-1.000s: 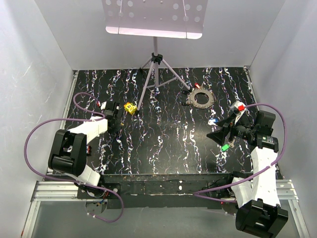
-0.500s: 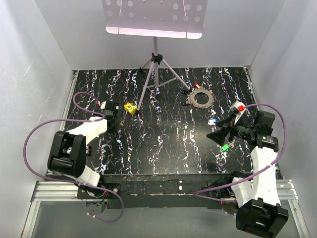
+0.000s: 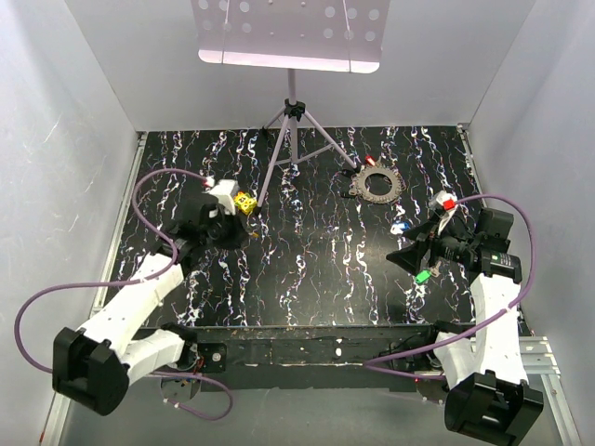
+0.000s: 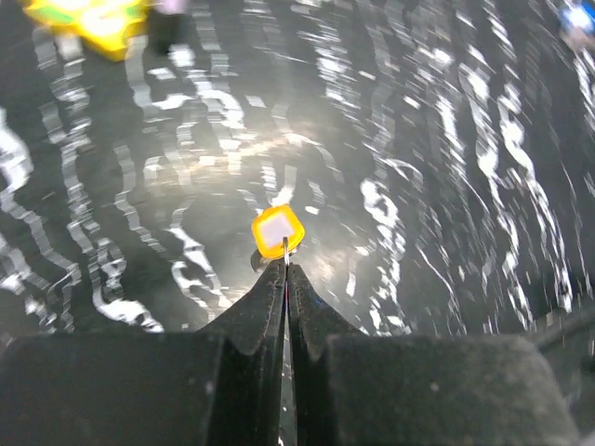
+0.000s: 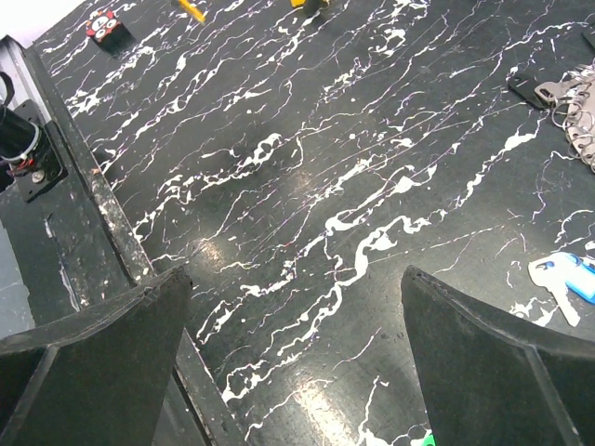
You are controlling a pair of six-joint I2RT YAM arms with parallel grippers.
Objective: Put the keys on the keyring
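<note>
Two pairs of jaws: the left jaws pinch the orange key (image 4: 278,229) by its blade; the right jaws gape wide over the counter (image 3: 316,260), the blue key (image 5: 558,277) near them, the keyring (image 3: 389,193) lying farther back.

I've got white arm shells (image 3: 139,302), black joints (image 3: 88,367), looping purple cables (image 3: 136,197) (one per arm), right gripper (image 5: 296,274) fingers (image 5: 502,372) black wedges.

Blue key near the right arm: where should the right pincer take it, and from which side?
Take the blue key by its blue plastic head, not the thin silvery blade, coming straight down from above: it lies flat on the table, so a sideways approach would probably just push it. The right pincer stands open.
</note>
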